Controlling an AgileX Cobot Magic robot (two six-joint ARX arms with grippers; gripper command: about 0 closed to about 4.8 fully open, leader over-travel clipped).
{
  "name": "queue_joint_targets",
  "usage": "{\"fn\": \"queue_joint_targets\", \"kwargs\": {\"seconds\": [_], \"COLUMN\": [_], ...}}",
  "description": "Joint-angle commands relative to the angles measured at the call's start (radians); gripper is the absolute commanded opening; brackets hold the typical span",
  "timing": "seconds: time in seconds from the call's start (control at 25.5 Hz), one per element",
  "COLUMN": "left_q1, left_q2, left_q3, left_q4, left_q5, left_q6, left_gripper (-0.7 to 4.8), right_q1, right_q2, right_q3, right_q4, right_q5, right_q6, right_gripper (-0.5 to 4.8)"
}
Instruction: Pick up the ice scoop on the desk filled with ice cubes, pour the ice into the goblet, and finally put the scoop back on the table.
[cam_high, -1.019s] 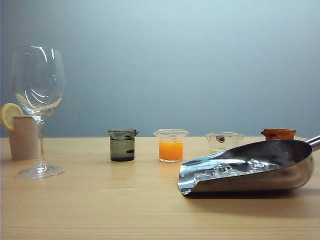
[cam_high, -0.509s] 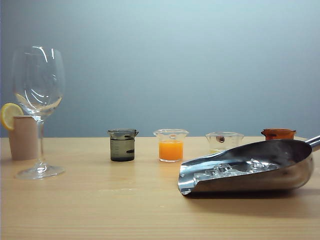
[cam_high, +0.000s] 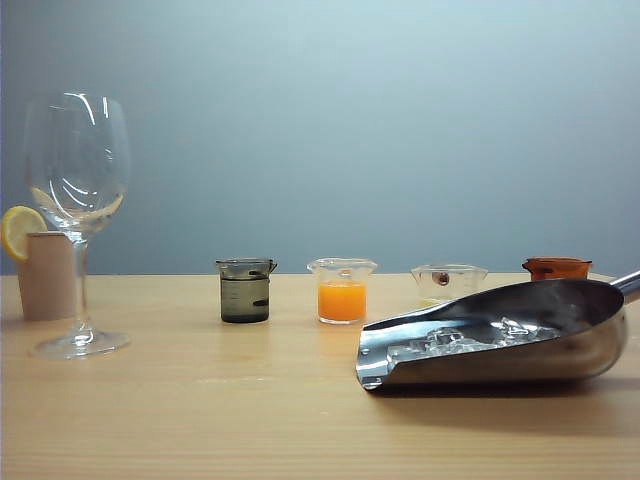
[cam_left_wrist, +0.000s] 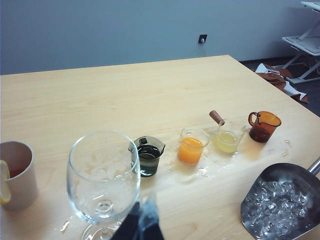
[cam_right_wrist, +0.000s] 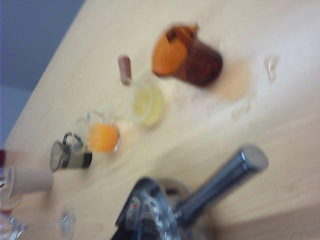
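Observation:
The steel ice scoop (cam_high: 500, 345) lies on the desk (cam_high: 250, 400) at the right, with its mouth toward the middle and ice cubes (cam_high: 470, 338) heaped in its bowl. The goblet (cam_high: 77, 200) stands upright at the far left. Neither gripper shows in the exterior view. In the left wrist view my left gripper (cam_left_wrist: 143, 222) is shut high above the desk, well clear of the goblet (cam_left_wrist: 104, 180), touching nothing; the scoop (cam_left_wrist: 282, 207) lies far off. In the blurred right wrist view my right gripper (cam_right_wrist: 150, 220) is shut and empty, close beside the scoop's round handle (cam_right_wrist: 220, 182).
A row of small beakers stands behind the scoop: dark green (cam_high: 245, 290), orange (cam_high: 342, 290), pale yellow (cam_high: 448, 282) and an amber jug (cam_high: 556, 267). A beige cup with a lemon slice (cam_high: 45, 272) sits behind the goblet. Small wet spots and ice bits dot the wood.

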Motion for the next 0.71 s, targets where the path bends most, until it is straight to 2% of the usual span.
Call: {"fn": "queue_joint_targets", "kwargs": {"seconds": [0.04, 0.12, 0.27, 0.31, 0.35, 0.47, 0.51, 0.71], "left_q1": [-0.002, -0.002, -0.002, -0.002, -0.002, -0.002, -0.002, -0.002], "left_q2": [0.002, 0.002, 0.003, 0.005, 0.006, 0.006, 0.006, 0.007], "left_q3": [0.005, 0.005, 0.005, 0.005, 0.005, 0.005, 0.005, 0.005], "left_q4": [0.012, 0.012, 0.012, 0.012, 0.011, 0.012, 0.012, 0.012], "left_q5": [-0.002, -0.002, -0.003, -0.003, -0.003, -0.003, -0.003, -0.003], "left_q6": [0.004, 0.004, 0.005, 0.004, 0.005, 0.005, 0.005, 0.011], "left_gripper": [-0.05, -0.05, -0.05, -0.05, -0.05, -0.05, -0.05, -0.05], "right_q1": [-0.003, -0.003, -0.003, -0.003, -0.003, -0.003, -0.003, -0.003], "right_q2": [-0.036, -0.064, -0.082, -0.082, -0.082, -0.082, -0.082, -0.078], "right_q3": [-0.089, -0.141, -0.184, -0.189, -0.193, -0.197, -0.197, -0.2], "right_q4": [0.142, 0.202, 0.213, 0.212, 0.21, 0.206, 0.206, 0.206], "right_q5": [-0.065, -0.065, -0.058, -0.058, -0.06, -0.071, -0.079, -0.091], "right_q6": [0.075, 0.098, 0.132, 0.141, 0.149, 0.15, 0.148, 0.148], "right_gripper": [-0.01, -0.02, 0.02, 0.24, 0.75, 3.01, 3.42, 3.47]}}
